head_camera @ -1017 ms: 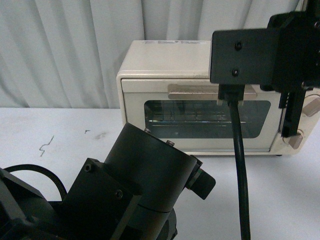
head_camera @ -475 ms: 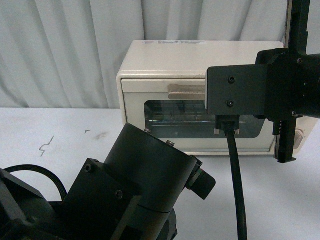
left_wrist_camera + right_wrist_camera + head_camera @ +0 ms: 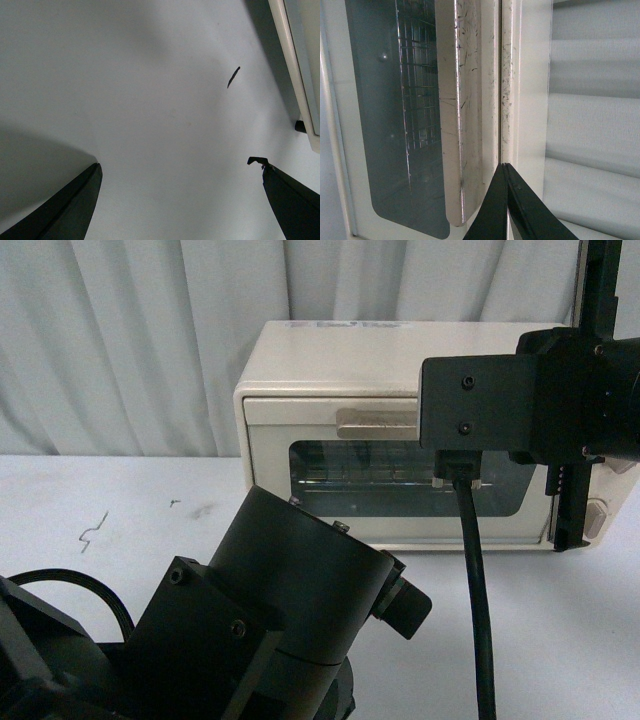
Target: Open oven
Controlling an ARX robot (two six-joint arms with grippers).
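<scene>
The right gripper (image 3: 504,167) has its two black fingers (image 3: 492,210) pressed together into one thin wedge, with nothing between them. The tip sits at the dark seam where the door's upper edge meets the body of the cream-coloured boxy toaster oven (image 3: 330,360), just beside the scuffed beige bar handle (image 3: 457,125). Past the handle, a wire rack (image 3: 417,85) shows dimly through the dark glass window (image 3: 375,100).

Seen from the front, the oven stands right of centre on the white table (image 3: 120,490), its door upright and shut. The right arm's black block (image 3: 480,405), at the upper right, hides the handle's right end and most of the control panel. Only a sliver of one pinkish-beige knob (image 3: 598,515) peeks out. A black cable (image 3: 478,590) hangs from the block. Small print on the oven's top is too faint to read.

The left gripper (image 3: 177,162) hangs wide open over the table, holding nothing, with only the ends of its fingers in view. The left arm's black housing (image 3: 290,610) fills the lower left. A dark squiggle (image 3: 93,530) marks the table at the left, and a pale pleated curtain (image 3: 130,340) hangs behind.
</scene>
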